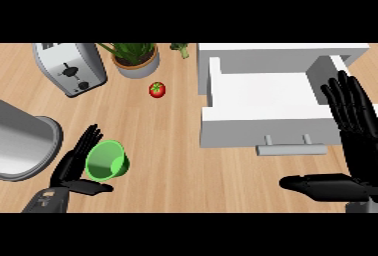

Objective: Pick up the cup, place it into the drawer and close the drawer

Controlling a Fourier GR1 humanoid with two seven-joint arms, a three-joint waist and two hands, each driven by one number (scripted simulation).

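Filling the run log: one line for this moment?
left hand open beside green cup | drawer open | right hand open, resting

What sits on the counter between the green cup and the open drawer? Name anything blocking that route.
Nothing visible blocks it. The green plastic cup lies at the left robot hand, and bare wooden counter runs from it to the white open drawer. The small red tomato sits farther back, off that line.

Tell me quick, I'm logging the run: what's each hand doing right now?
Left hand: open, fingers straight beside the green cup, not curled round it.
Right hand: open, holding nothing, by the open drawer.
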